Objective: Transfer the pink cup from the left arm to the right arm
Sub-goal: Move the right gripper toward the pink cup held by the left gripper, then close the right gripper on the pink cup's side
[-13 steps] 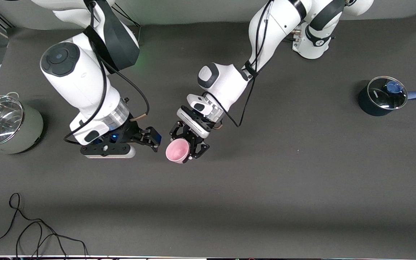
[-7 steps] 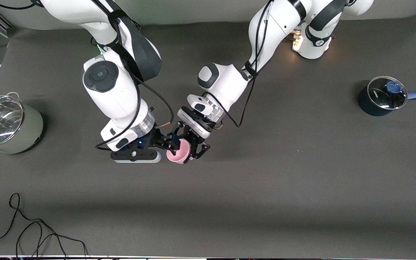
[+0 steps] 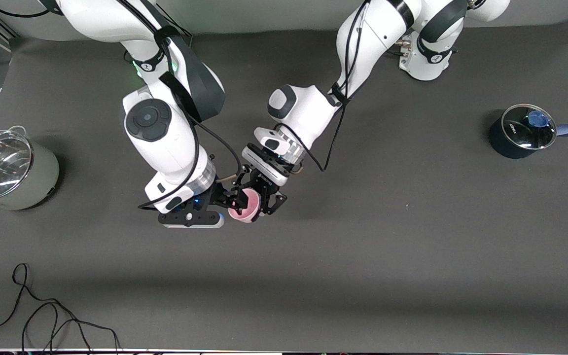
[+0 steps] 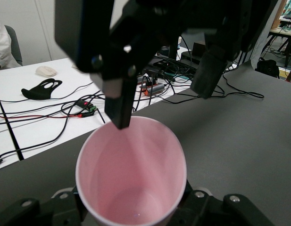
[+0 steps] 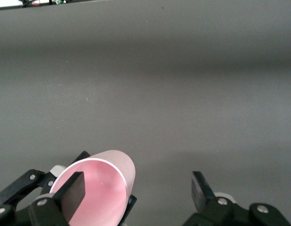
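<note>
Two hands met above mid-worktop (image 3: 363, 276). Pink cup (image 3: 244, 207) grasped at base by left hand (image 3: 259, 199), mouth presented outward for handover. Right hand (image 3: 232, 199) spread wide, one finger (image 4: 119, 106) inside rim, not yet clenched.

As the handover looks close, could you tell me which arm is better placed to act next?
The right: its gripper is open, one finger inside the pink cup rim. The left gripper only holds it.

I can't read any text here; the small white marks on the dark pot (image 3: 515, 135) and left hand (image 3: 259, 199) are illegible.
</note>
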You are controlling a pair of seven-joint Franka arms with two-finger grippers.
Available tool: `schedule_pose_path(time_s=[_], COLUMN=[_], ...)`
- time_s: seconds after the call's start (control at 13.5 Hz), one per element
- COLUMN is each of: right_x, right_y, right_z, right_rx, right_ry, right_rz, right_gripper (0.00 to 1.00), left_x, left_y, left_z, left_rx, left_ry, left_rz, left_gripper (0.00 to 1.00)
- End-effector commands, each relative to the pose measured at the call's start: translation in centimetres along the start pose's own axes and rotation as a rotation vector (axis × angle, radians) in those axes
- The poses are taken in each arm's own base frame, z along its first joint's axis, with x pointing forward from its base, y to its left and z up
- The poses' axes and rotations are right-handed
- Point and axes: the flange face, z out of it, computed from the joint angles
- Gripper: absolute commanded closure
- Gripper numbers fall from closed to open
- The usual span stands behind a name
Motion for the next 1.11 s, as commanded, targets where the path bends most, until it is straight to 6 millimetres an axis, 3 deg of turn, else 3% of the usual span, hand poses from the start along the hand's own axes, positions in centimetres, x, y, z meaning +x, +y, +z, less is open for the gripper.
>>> schedule_pose_path(time_s=[0.0, 0.37, 0.45, 0.59, 0.74, 1.04], right_x=[-0.4, -0.9, -1.0, -1.1, -1.1, -1.1], right_y=[-0.8, -0.6, -0.6, -0.5, -0.5, -0.5], right_z=[1.2, 2.3, 2.2, 2.3, 2.0, 1.4], right_rx=[-0.027, -0.05, -0.055, -0.063, -0.058, -0.052], right_ry=[-0.009, -0.046, -0.053, -0.067, -0.067, -0.066], right_rz=[-0.005, -0.014, -0.014, -0.012, -0.004, 0.005], right_gripper=[0.0, 0.02, 0.11, 0.42, 0.55, 0.9], left_x=[-0.1, -0.1, -0.1, -0.3, -0.2, -0.2], left_y=[0.5, 0.8, 0.8, 0.8, 0.8, 0.8], left_z=[-0.1, -0.1, -0.1, 0.0, 0.0, 0.0], left_rx=[0.017, 0.014, 0.014, 0.014, 0.014, 0.014], left_ry=[0.015, 0.013, 0.013, 0.011, 0.013, 0.013], left_rz=[-0.021, -0.024, -0.024, -0.023, -0.024, -0.025], left_gripper=[1.0, 1.0, 1.0, 1.0, 1.0, 1.0])
